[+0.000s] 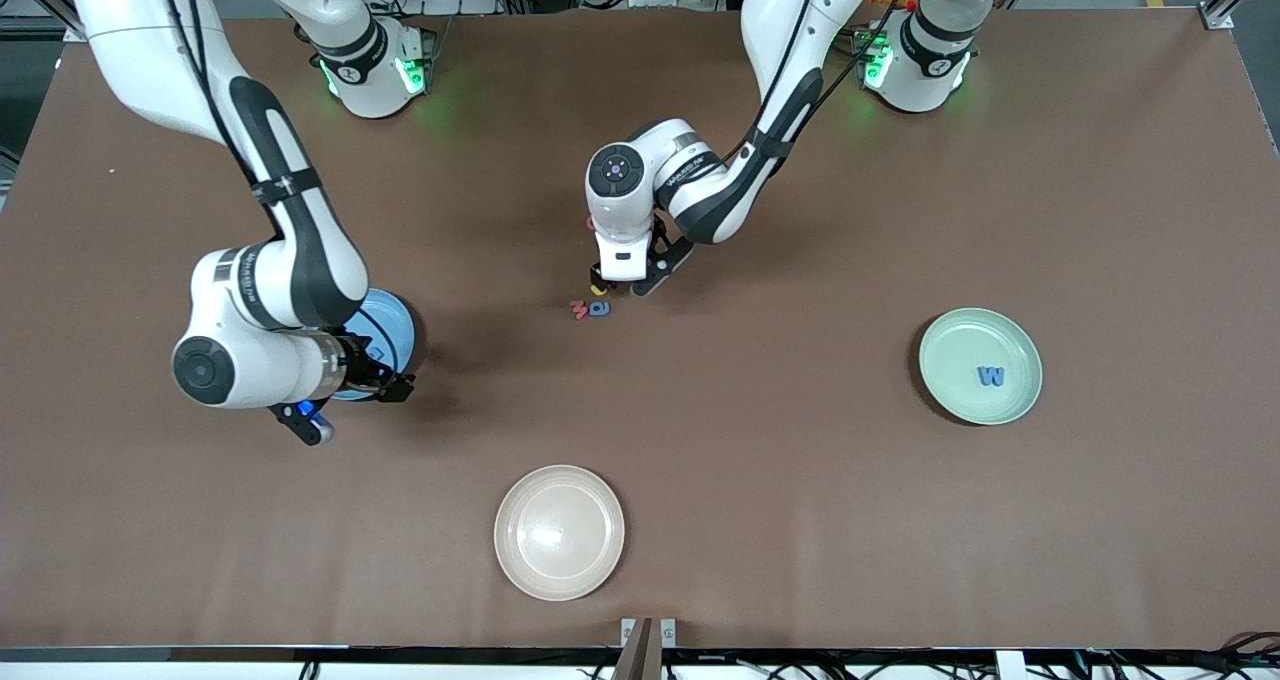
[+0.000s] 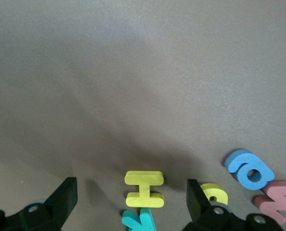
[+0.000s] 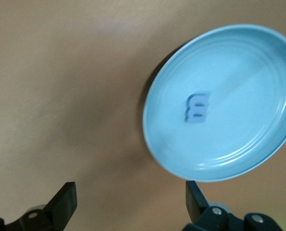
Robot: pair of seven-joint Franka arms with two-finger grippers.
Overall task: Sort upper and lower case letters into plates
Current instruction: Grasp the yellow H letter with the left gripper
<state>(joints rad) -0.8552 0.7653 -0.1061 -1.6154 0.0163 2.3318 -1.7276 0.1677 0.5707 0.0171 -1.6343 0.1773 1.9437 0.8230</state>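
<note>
Several small foam letters lie mid-table. My left gripper (image 1: pixel 625 285) (image 2: pixel 130 187) stands open low over them, a yellow letter (image 2: pixel 144 189) on the table between its fingers. Close by lie a teal letter (image 2: pixel 140 221), a second yellow one (image 2: pixel 213 192), a blue one (image 2: pixel 249 169) (image 1: pixel 600 308) and a pink-red one (image 2: pixel 277 199) (image 1: pixel 578 308). My right gripper (image 1: pixel 398 388) (image 3: pixel 129 190) hangs open and empty beside the blue plate (image 1: pixel 392 318) (image 3: pixel 258 144), which holds a blue letter (image 3: pixel 198 107). The mint green plate (image 1: pixel 950 345) holds a blue W (image 1: pixel 990 376).
A beige plate (image 1: pixel 559 531) sits near the table's front edge, nearer to the front camera than the letters. The right arm's forearm covers part of the blue plate in the front view.
</note>
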